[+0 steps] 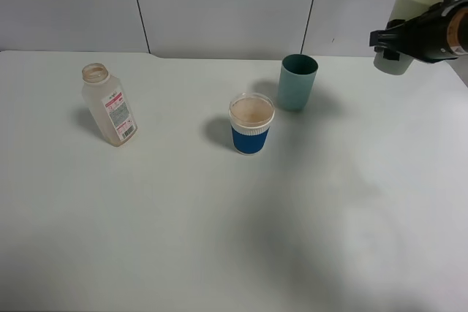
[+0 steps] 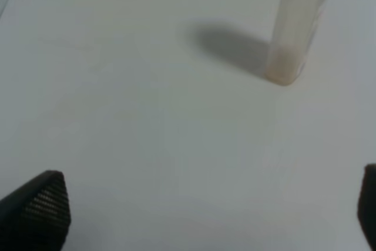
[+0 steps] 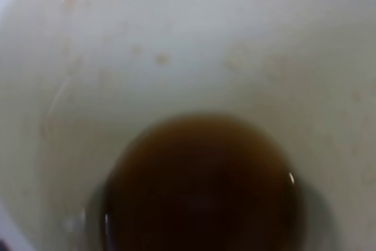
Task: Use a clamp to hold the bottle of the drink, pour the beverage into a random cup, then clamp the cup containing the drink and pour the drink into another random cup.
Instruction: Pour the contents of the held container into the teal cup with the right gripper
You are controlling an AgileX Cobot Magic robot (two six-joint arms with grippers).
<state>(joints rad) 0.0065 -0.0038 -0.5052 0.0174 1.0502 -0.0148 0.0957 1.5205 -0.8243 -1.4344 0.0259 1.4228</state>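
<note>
My right gripper (image 1: 390,40) is shut on the pale yellowish-green cup (image 1: 406,11), held in the air at the far right, above and to the right of the teal cup (image 1: 297,82). The right wrist view looks into the held cup (image 3: 176,39), where dark brown drink (image 3: 200,186) pools at the bottom. The bottle (image 1: 110,104) stands uncapped on the left of the table. It also shows in the left wrist view as the bottle (image 2: 296,24), well ahead of my open left gripper (image 2: 205,207), which holds nothing.
A shorter blue cup with a white rim (image 1: 251,123) stands near the table's middle, just left of and nearer than the teal cup. The white table (image 1: 219,239) ends at a grey panelled wall behind. The left arm is outside the exterior high view.
</note>
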